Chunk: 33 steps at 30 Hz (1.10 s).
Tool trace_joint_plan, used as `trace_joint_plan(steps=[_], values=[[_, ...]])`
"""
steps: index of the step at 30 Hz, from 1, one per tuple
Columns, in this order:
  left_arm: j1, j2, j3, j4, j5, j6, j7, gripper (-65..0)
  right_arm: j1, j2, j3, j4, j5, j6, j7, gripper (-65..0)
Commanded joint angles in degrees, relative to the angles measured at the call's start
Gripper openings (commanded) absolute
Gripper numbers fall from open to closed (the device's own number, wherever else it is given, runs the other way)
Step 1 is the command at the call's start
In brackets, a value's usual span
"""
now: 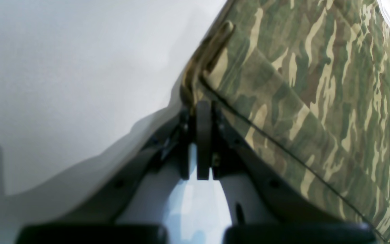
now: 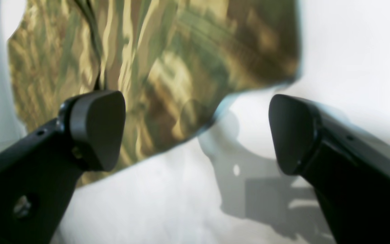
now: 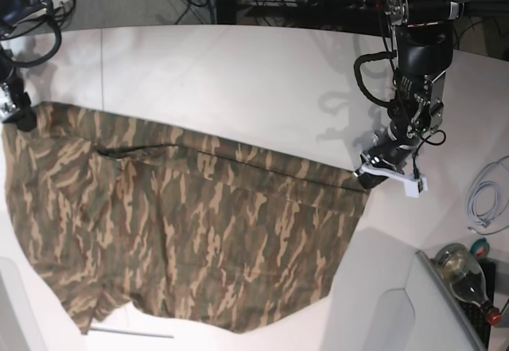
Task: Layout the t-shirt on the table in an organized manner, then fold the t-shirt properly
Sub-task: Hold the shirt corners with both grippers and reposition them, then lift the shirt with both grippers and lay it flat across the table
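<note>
Your left gripper is clamping its jaws on the t-shirt edge; the right gripper is holding its jaws apart over the cloth, which is lying on the surface.

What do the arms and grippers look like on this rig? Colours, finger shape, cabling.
Both arms are black. The right gripper has matte black fingers ending in rounded, paddle-like pads, with small screw holes along the finger bodies. The left gripper is black too, with a white bracket beside its tip and black cables looping along the arm above it. No markings are legible.
</note>
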Motion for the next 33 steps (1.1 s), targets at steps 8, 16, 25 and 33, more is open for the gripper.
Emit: trace_joint_plan(steps=[8, 16, 25, 33], values=[[-0.6, -0.4, 0.0, 0.4, 0.9, 0.9, 1.4, -65.0, 1.9, 2.1, 0.0, -7.0, -2.7, -1.6, 1.4, 0.0], [-0.3, -0.7, 0.0, 0.4, 0.9, 0.9, 1.4, -65.0, 2.9, 2.4, 0.0, -10.7, -2.7, -1.6, 1.4, -0.3], [-0.2, -1.4, 0.1, 0.4, 0.9, 0.9, 1.4, -65.0, 3.7, 2.5, -0.1, -10.7, -2.8, -1.6, 1.5, -36.6], [2.8, -1.2, 0.3, 7.1, 0.9, 1.2, 1.6, -65.0, 4.1, 3.0, -6.5, -9.3, -2.5, -1.6, 0.8, -63.0]])
